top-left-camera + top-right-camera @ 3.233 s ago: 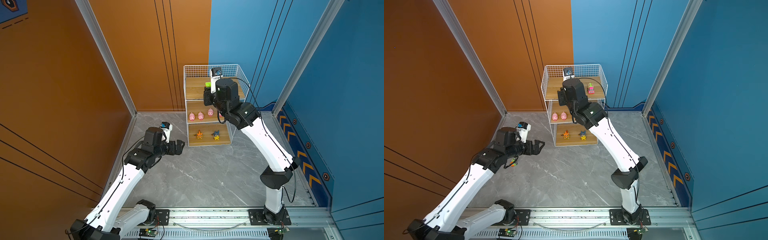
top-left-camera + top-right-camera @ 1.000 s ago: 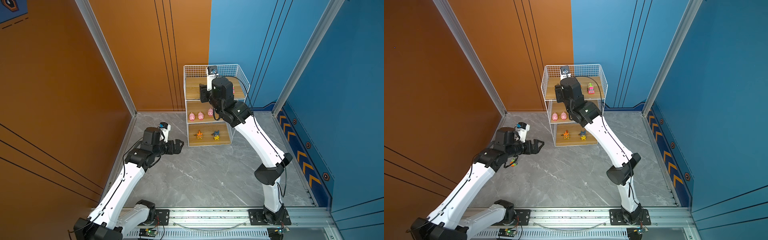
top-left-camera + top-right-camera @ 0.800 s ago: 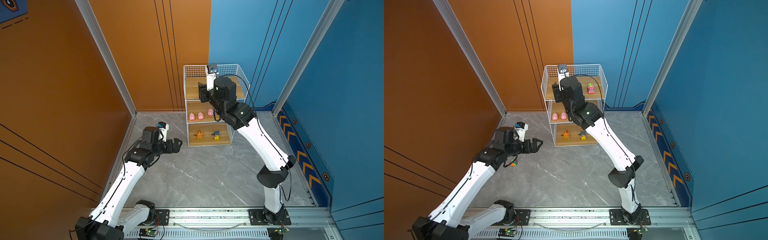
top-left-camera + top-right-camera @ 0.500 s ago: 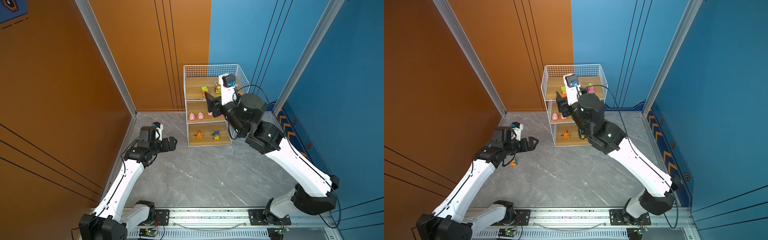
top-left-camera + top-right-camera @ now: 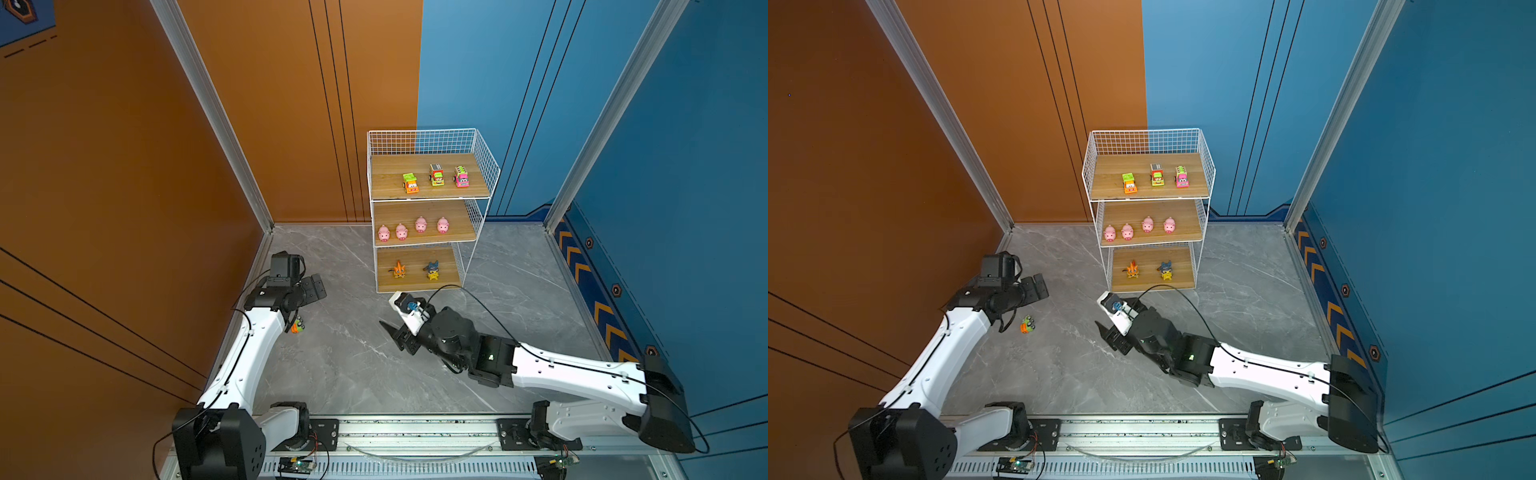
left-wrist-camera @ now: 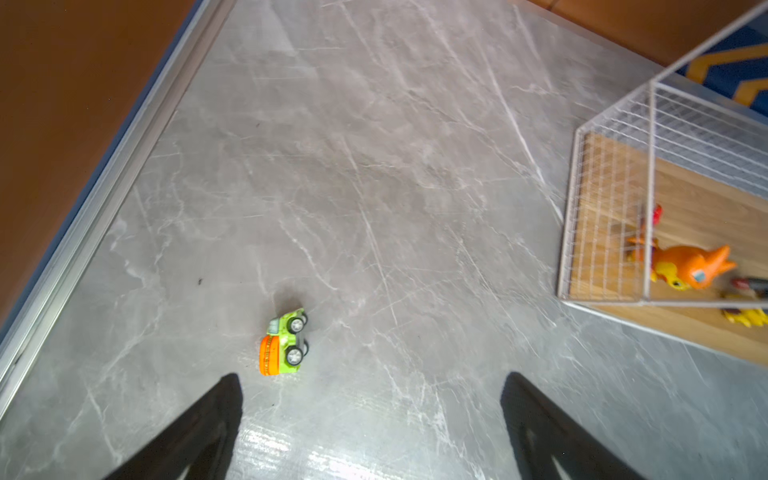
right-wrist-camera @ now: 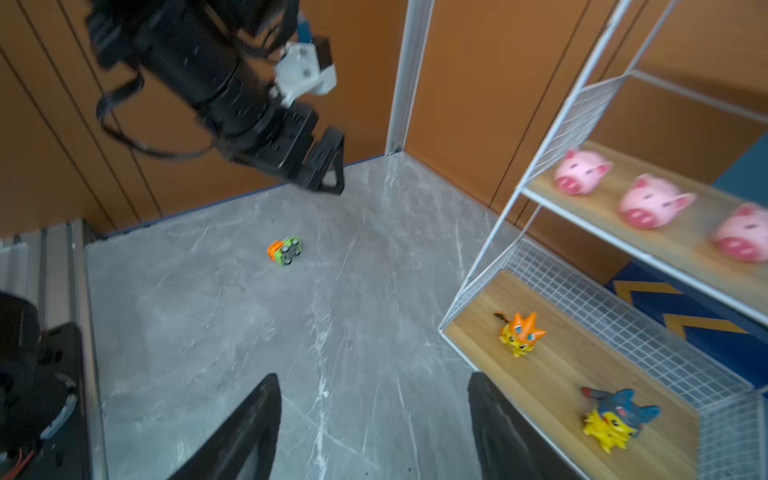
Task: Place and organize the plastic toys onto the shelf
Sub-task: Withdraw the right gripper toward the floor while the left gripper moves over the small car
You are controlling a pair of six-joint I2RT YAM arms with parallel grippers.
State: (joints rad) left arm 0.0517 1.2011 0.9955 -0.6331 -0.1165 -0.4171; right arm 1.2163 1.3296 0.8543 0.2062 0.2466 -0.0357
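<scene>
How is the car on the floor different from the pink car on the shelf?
The floor car lies tipped over, wheels showing; the pink car stands upright. The floor car is green and orange on the grey floor; the pink car sits on the shelf's top board. Both are small toy cars.

White link shells with small dark screws and black joint housings are noted on the left arm and right arm. Black cables are looped alongside. Black wedge-shaped jaws are fitted. A green indicator is recorded on the right arm.
</scene>
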